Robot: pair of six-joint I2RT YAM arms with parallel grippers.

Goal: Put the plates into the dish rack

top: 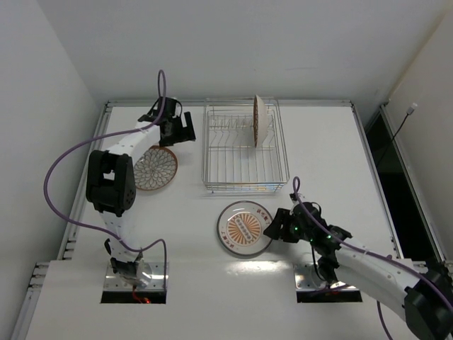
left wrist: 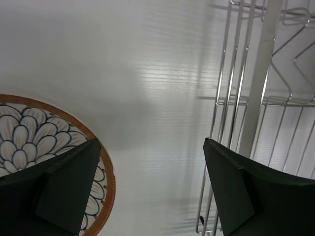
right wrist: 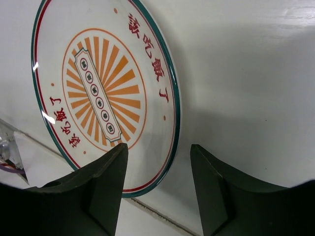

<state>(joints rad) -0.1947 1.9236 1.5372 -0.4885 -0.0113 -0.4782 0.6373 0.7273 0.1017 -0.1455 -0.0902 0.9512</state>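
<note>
One lattice-pattern plate (top: 260,121) stands upright on edge among the tines of the wire dish rack (top: 244,185). A second lattice plate (top: 157,168) lies flat on the table left of the rack, also in the left wrist view (left wrist: 29,142). My left gripper (top: 185,129) is open and empty, hovering between that plate and the rack (left wrist: 236,98). The white-rimmed sunburst plate (top: 245,228) lies flat in front of the rack. My right gripper (top: 271,228) is half open and closing, its jaws straddling that plate's right edge (right wrist: 167,123).
The table's raised rim (top: 226,103) runs along the far side and a side rail (top: 379,177) on the right. The left arm's purple cable (top: 56,170) loops over the left side. The arm bases (top: 134,273) sit at the near edge.
</note>
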